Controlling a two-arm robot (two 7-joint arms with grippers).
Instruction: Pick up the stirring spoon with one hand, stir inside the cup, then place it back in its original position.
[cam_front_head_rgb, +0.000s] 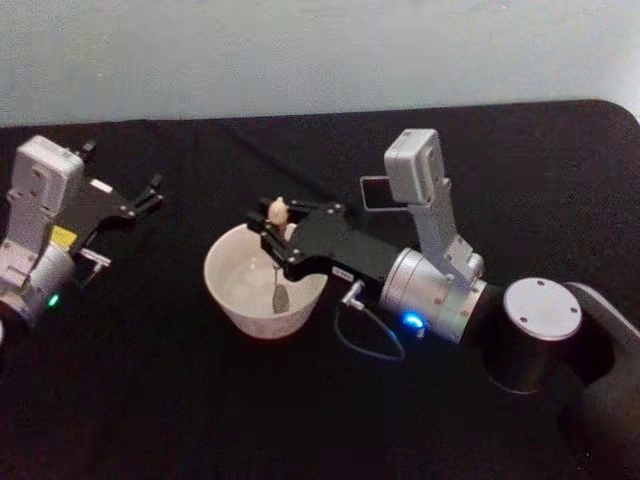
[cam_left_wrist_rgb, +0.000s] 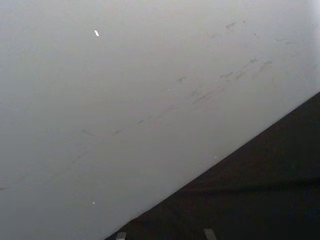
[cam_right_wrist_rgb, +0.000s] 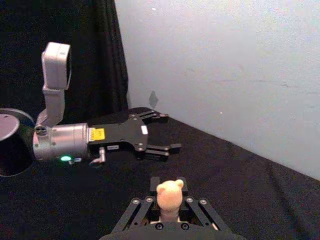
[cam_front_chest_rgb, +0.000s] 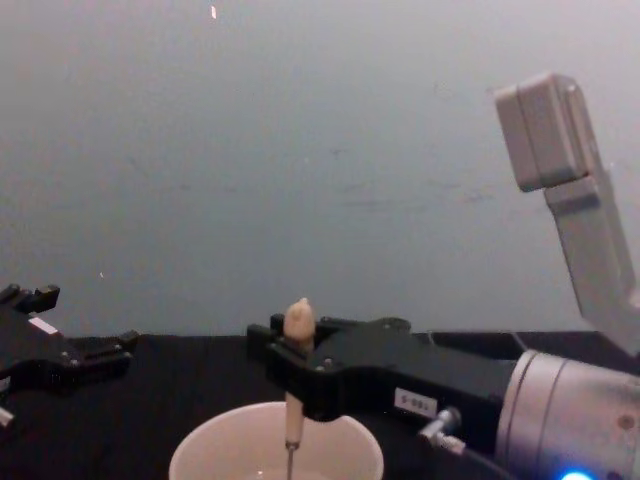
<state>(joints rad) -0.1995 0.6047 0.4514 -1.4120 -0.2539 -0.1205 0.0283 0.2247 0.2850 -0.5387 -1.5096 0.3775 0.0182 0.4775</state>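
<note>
Table: black cloth on the table (cam_front_head_rgb: 150, 400), pale wall (cam_front_head_rgb: 300, 50) behind the far edge.
Cup (cam_front_head_rgb: 222, 292): stands mouth up on the cloth, abt the middle of the head view. Inside is pale; what it contains I cannot tell.
Near cup: thin cable loop (cam_front_head_rgb: 372, 345) from the R wrist, just beside the cup on the robot's right.
In the way: black body of the R gripper (cam_front_head_rgb: 270, 232) lies over the cup's right-rear rim and hides that part in the head view.
Stirring spoon (cam_front_head_rgb: 279, 210): upright, shaft goes down into the cup, small bowl low inside it; knob top sticks up above the fingers.
R gripper state: clenched on the spoon handle just under the knob, above the cup mouth.
R arm pose: comes in from the robot's right, wrist abt level, pointing left; wrist cam (cam_front_head_rgb: 415, 165) stands up over it.
L gripper (cam_front_head_rgb: 153, 195): fingers spread, nothing between them; above the cloth, well apart from the cup on the robot's left.
L arm: at the left edge, wrist pointing toward the far right.
</note>
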